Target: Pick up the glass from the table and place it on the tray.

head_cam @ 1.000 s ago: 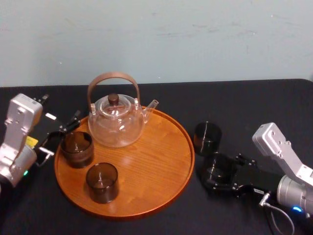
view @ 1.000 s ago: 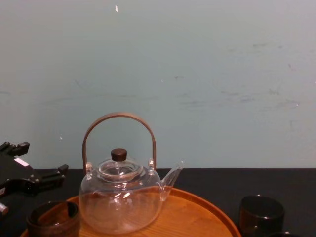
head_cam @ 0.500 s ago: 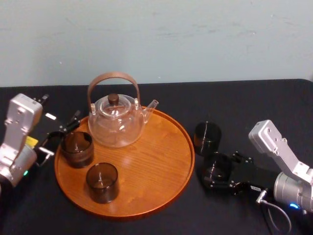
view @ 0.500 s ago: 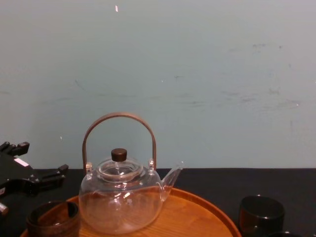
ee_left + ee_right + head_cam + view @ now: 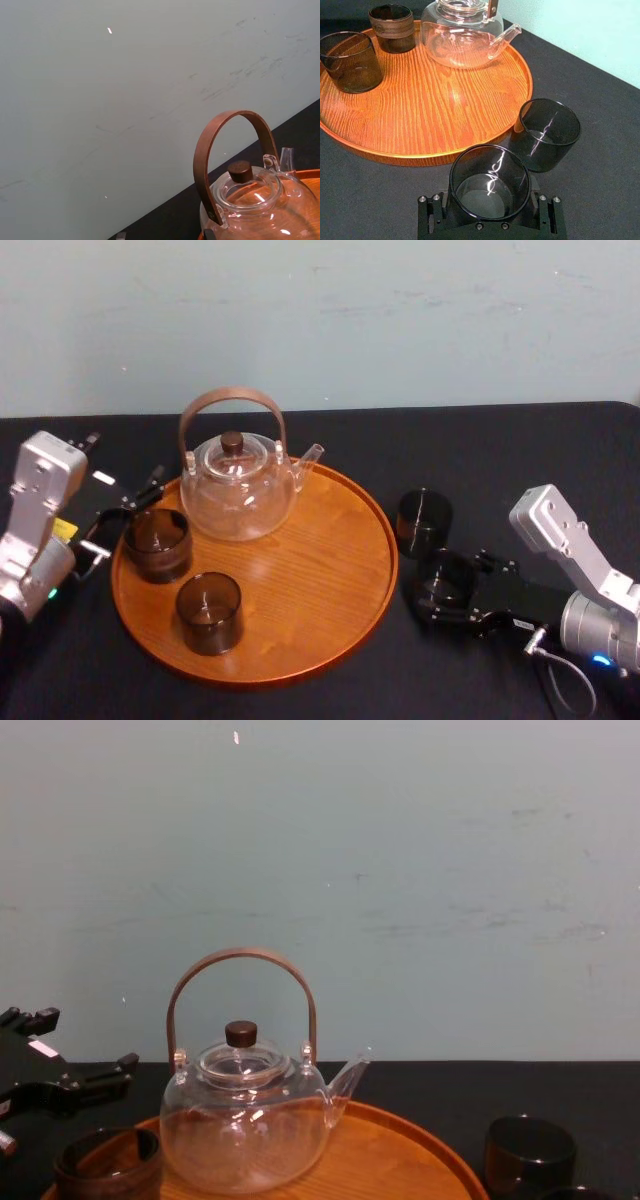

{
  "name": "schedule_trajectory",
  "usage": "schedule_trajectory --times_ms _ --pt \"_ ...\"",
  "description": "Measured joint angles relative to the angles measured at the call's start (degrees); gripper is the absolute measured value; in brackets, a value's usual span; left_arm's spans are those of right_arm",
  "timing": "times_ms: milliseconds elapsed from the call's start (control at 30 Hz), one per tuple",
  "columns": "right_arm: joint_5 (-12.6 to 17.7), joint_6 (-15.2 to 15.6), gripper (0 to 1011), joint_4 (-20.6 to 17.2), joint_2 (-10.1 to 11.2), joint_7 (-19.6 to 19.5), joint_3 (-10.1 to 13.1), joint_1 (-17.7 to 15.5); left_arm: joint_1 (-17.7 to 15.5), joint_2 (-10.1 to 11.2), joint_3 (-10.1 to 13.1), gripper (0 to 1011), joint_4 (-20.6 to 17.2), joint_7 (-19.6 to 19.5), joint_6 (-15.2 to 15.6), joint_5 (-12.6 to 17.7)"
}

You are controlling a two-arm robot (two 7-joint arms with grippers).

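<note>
A dark smoky glass point(image 5: 490, 182) sits between the jaws of my right gripper point(image 5: 491, 210), which is shut on it, just right of the tray's rim above the black table point(image 5: 520, 450). In the head view this glass point(image 5: 446, 584) and right gripper point(image 5: 450, 598) are low at the right. The round orange-brown wooden tray point(image 5: 330, 570) point(image 5: 445, 115) fills the middle. My left gripper point(image 5: 125, 518) point(image 5: 65, 1085) rests open at the tray's left edge, holding nothing.
A second dark glass point(image 5: 424, 521) point(image 5: 546, 134) point(image 5: 528, 1155) stands on the table right beside the held one. On the tray are a clear glass teapot point(image 5: 238, 490) point(image 5: 250, 200) with a wooden handle and two dark glasses point(image 5: 157, 543) point(image 5: 209, 612).
My right gripper and the glass in it have shifted slightly farther from me. The left arm, tray and other glasses have not moved.
</note>
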Motion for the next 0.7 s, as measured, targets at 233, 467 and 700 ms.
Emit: schedule_trajectory --times_ms 233,467,700 --pt "0.01 0.00 913 -0.01 0.02 0.00 0.04 -0.03 0.00 0.00 0.00 1001 0.00 0.00 0.00 0.00" --pt "0.02 -0.01 912 -0.01 0.02 0.00 0.05 -0.05 0.00 0.00 0.00 1001 0.00 0.00 0.00 0.00" --pt "0.44 -0.37 913 -0.03 0.02 0.00 0.46 -0.21 0.00 0.00 0.00 1001 0.00 0.00 0.00 0.00"
